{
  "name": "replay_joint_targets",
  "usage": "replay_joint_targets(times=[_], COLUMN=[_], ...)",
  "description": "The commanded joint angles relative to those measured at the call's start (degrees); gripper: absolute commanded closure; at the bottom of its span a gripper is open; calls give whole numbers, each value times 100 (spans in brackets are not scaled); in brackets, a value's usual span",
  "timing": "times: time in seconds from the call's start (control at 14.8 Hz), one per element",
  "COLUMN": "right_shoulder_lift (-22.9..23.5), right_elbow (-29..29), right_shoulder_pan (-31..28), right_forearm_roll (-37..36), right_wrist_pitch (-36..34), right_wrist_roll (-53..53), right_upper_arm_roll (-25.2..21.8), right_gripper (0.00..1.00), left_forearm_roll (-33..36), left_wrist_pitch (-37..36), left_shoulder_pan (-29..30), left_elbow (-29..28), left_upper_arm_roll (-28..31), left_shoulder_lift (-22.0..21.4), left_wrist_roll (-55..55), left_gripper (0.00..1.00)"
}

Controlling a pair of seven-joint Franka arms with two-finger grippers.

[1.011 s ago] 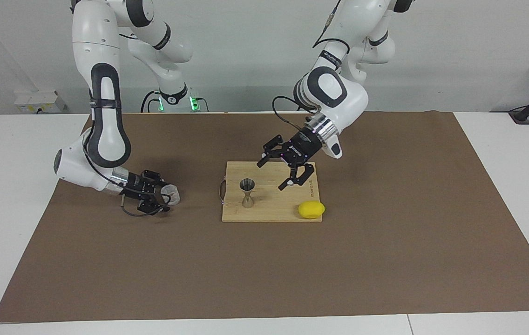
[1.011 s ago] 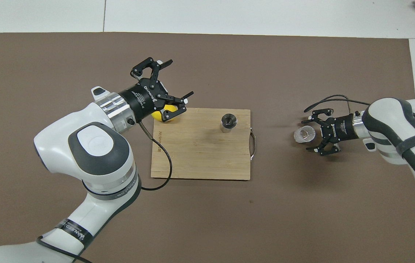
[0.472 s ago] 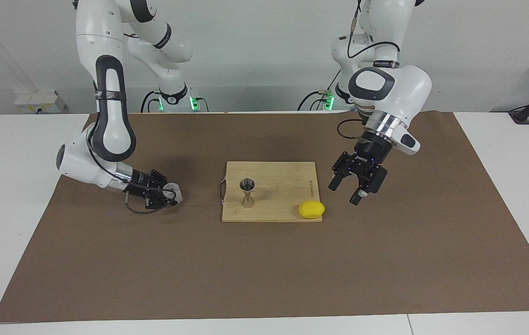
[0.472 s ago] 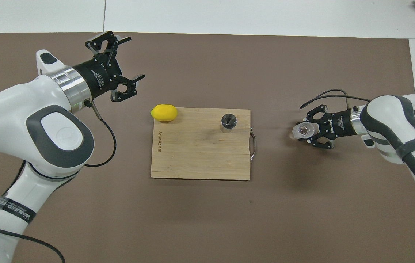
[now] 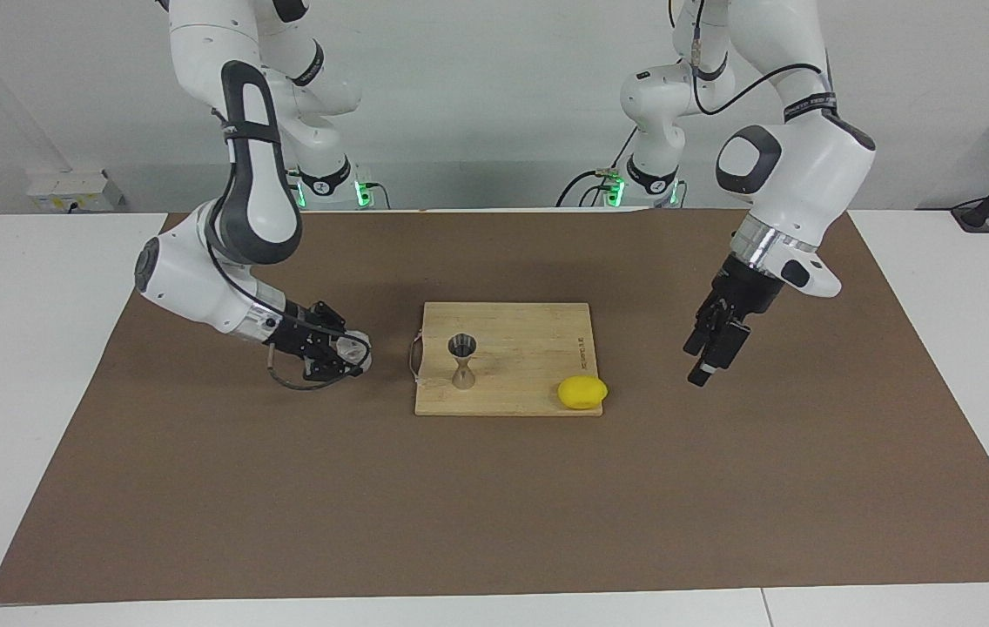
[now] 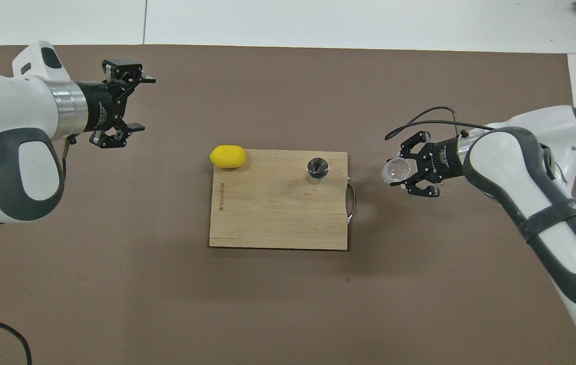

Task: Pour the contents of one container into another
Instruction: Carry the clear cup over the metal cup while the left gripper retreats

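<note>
- The right gripper point(image 5: 346, 355) pinches the clear cup point(image 5: 355, 348) above the mat point(image 5: 494, 505).
- The jigger point(image 5: 462, 359) stands on the board's point(image 5: 529, 348) edge.
- The left gripper point(image 6: 138, 104), spread wide, hangs over the mat.

Right end effector point(image 6: 403, 172) clamped on the glass cup point(image 6: 393, 170) beside the board point(image 6: 278, 213) — jigger point(image 6: 317, 169) sits upright on it.

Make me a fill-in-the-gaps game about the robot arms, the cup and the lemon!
1. The right gripper is shut on the clear ____.
2. The metal jigger stands on the wooden ____.
3. The lemon is colored ____.
4. The left gripper is open over the brown ____.

Missing words: cup; board; yellow; mat
</note>
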Motion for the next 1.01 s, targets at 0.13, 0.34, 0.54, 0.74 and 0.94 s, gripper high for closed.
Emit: replay_joint_targets(times=[0.13,0.34,0.54,0.74,0.94], right_shoulder_lift=[61,61,149,263,307], right_elbow=[319,521,846,1180,1348], right_shoulder_pan=[414,615,1036,1362,1565], right_forearm_roll=[-967,-1116,-1941,-2364,-2891], right_wrist_pitch=[194,150,133,89,-34], right_wrist_roll=[1007,1454,2342,3028,3416], right_upper_arm_roll=[9,1,18,9,18], right_gripper=[99,99,98,98,98], left_forearm_roll=[1079,1132,1431,1467,1572], left_wrist_pitch=[-1807,-2064,-2564,-3004,-3583], left_shoulder_pan=[264,326,414,519,519], left_elbow=[264,255,264,317,474], left_upper_arm_roll=[9,131,237,281,281], left_shoulder_lift=[-227,-516,-710,-886,-1071], left_wrist_roll=[1868,3312,4777,5977,6049], left_gripper=[0,0,0,0,0])
